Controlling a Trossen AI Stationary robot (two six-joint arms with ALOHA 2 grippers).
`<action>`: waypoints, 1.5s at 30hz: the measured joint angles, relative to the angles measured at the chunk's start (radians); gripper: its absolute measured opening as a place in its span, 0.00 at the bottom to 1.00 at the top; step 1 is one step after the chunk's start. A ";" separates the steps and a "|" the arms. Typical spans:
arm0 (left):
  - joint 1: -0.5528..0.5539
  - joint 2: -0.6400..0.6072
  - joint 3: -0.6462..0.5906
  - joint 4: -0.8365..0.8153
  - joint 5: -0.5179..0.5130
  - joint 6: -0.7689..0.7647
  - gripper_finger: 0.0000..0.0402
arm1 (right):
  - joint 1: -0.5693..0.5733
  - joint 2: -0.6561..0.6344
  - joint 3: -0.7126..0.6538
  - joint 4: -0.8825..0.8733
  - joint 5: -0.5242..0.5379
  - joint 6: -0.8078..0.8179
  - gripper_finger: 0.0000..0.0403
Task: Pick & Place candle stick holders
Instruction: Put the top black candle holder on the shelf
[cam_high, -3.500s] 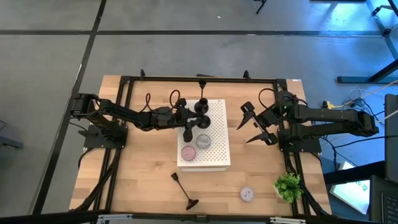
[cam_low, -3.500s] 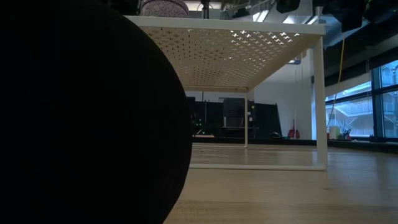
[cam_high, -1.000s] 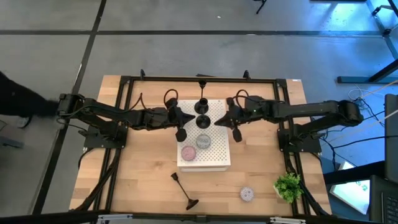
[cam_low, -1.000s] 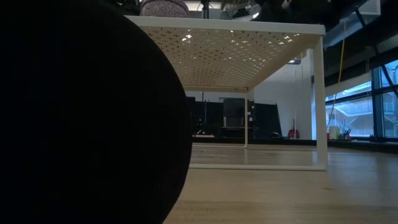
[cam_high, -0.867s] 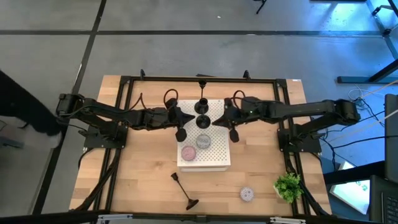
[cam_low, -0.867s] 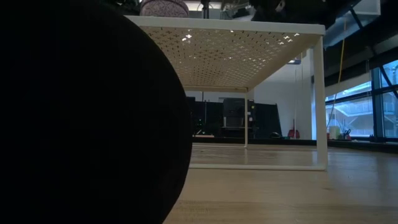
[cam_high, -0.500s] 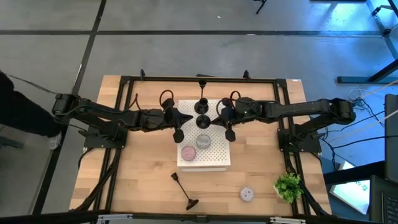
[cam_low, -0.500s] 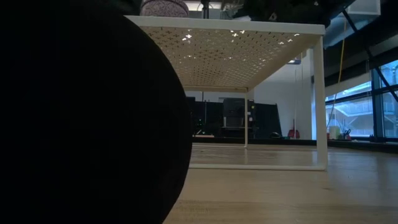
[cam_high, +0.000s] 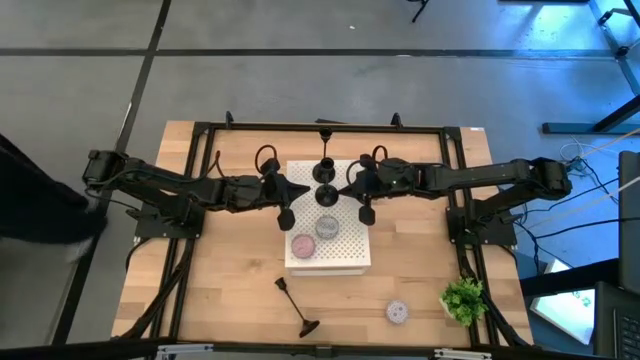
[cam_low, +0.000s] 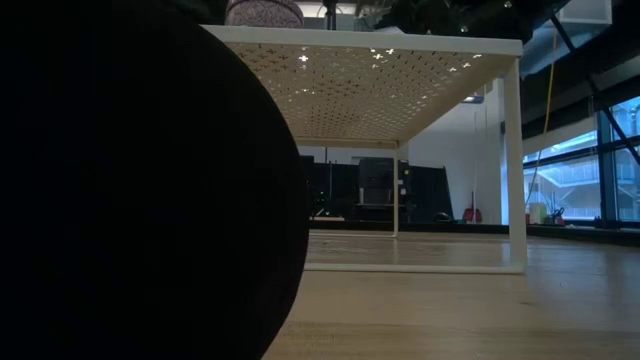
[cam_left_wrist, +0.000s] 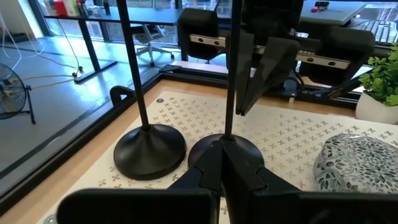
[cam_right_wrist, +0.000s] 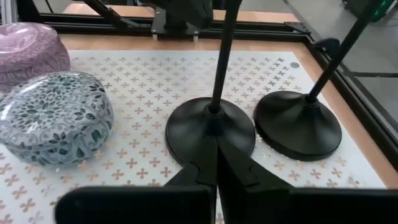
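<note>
You had both clenched, empty end effectors, left and right, flanking the centre-frame black candlestick holder, so next open one.

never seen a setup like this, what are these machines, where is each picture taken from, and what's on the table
Two dark robot arms work at a wooden table. One picture looks straight down, one looks level from the tabletop, and one comes from each wrist. The left gripper and the right gripper, both shut and empty, meet over a white perforated board. On it stand two black candle stick holders, a grey puck and a pink puck. Off the board lie another black holder, a lavender puck and a small plant.
</note>
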 joint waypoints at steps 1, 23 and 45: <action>0.000 0.000 0.000 0.001 0.000 0.000 0.00 | 0.000 0.002 0.000 0.000 0.000 0.003 0.00; 0.000 0.000 0.000 0.006 0.002 0.008 0.00 | -0.001 0.050 -0.001 0.033 0.008 0.015 0.00; 0.000 0.000 0.000 0.008 0.005 0.008 0.00 | -0.001 0.075 0.020 0.022 0.030 0.015 0.00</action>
